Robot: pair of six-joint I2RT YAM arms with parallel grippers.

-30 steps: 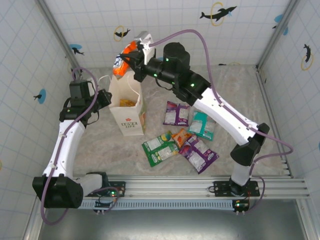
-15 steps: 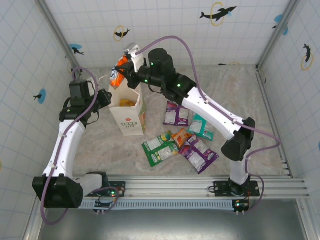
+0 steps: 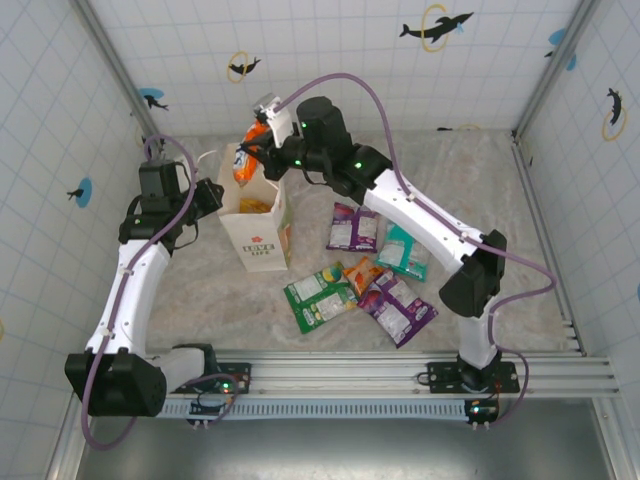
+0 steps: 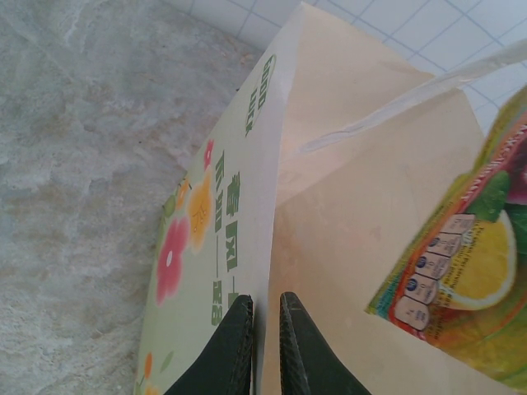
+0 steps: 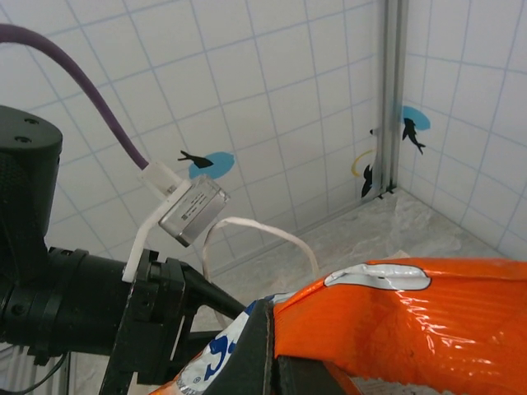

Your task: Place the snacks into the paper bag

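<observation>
1. The right gripper [image 3: 263, 138] is clenched on the middle of the orange snack packet [image 3: 250, 162]. The packet hangs directly over the open mouth of the paper bag [image 3: 258, 235]. From overhead it cannot be told whether its lower end is at the rim or just inside.
2. The left gripper [image 4: 265, 311] pinches the bag's upper wall on the side away from the loose packets. One finger is outside and one inside, and this holds the mouth open.
3. Inside the bag, a lemon-print packet [image 4: 461, 276] rests against the inner wall, so the bag is judged partly loaded.
4. A white string handle [image 4: 403, 107] arcs across the bag's mouth. This is judged a snag risk for the descending packet.
5. Loose snacks lie on the table [image 3: 200, 290] beside the bag, on its printed side:
   - The purple packet [image 3: 353, 227] and green packet [image 3: 320, 297] are near the bag.
   - The small orange packet [image 3: 362, 272], teal packet [image 3: 405, 250] and second purple packet [image 3: 398, 308] are farther out.
   - Five are judged outstanding.
6. Recommendation:
   - Lower the orange packet straight down, centred between the bag's walls and clear of the handle.
   - Release only once most of it is below the rim, since a drop from height could catch the rim or tip the light bag.
   - The left pinch should hold firm and not pull sideways.
</observation>
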